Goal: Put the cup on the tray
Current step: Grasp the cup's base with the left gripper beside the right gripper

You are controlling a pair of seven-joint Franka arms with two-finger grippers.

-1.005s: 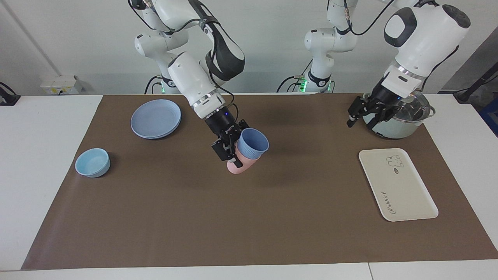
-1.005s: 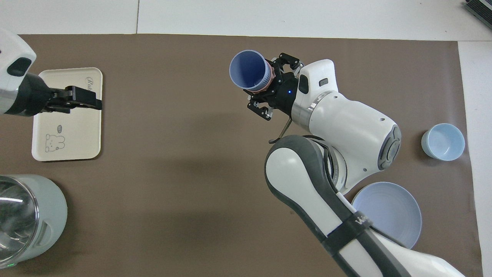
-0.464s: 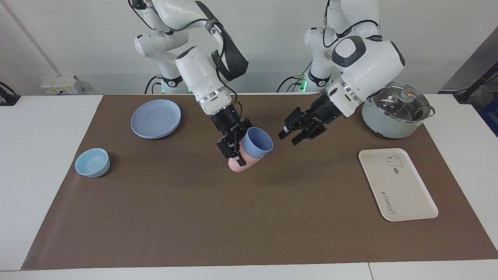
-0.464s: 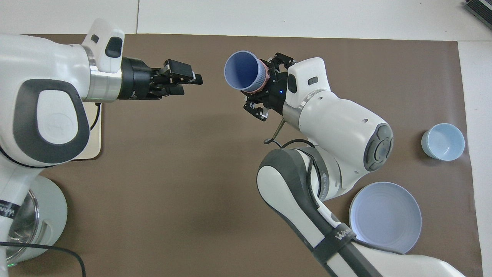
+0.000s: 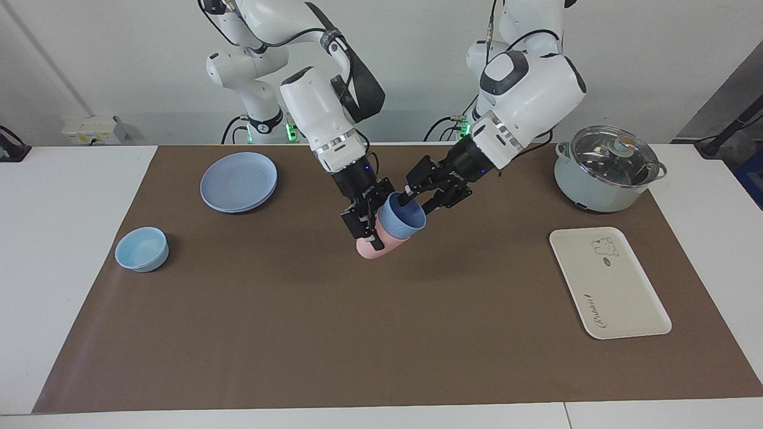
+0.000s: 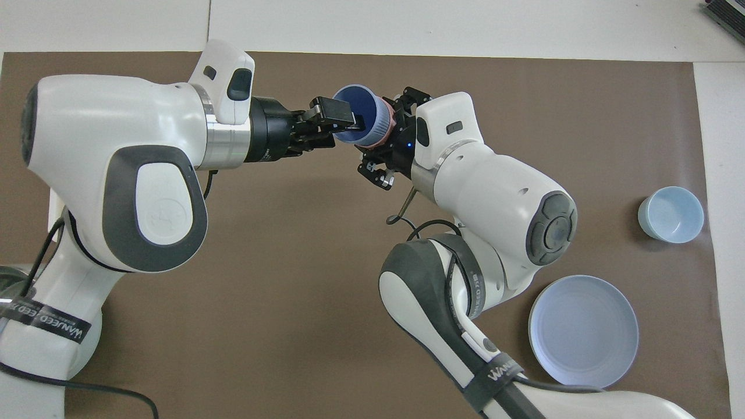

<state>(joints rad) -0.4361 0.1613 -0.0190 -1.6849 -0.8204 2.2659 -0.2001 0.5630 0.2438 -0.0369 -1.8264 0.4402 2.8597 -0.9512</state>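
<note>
- We see the worktop (image 5: 71, 286) covered by a brown mat (image 5: 381, 333), which we use as our landmark; both arms meet over the middle of this mat.
- The left arm (image 6: 116, 174) reaches in from its own end, and the right arm (image 6: 495, 192) reaches in from its end of the mat.
- A lidded pot (image 5: 607, 170) stands at the mat's corner by the left arm's base.
- The tray (image 5: 609, 282) lies flat on the mat at the left arm's end, farther from the robots than the pot, with nothing on it.
- A round blue plate (image 5: 239, 181) lies on the mat toward the right arm's end, near the robots.
- A low light-blue bowl (image 5: 142, 248) sits at the mat's edge on the right arm's end, farther from the robots than the plate.
- The cup (image 5: 403, 216) is up in the air over the mat's middle, tilted, nested inside a pink cup (image 5: 374, 247).
- The right gripper (image 5: 366, 217) has its fingers pinching the pink cup from the sides.
- The left gripper (image 5: 415, 199) is at the cup's rim with one of its fingers (image 6: 337, 110) inside the mouth; the fingers are parted, and we cannot tell whether they press the wall.
</note>
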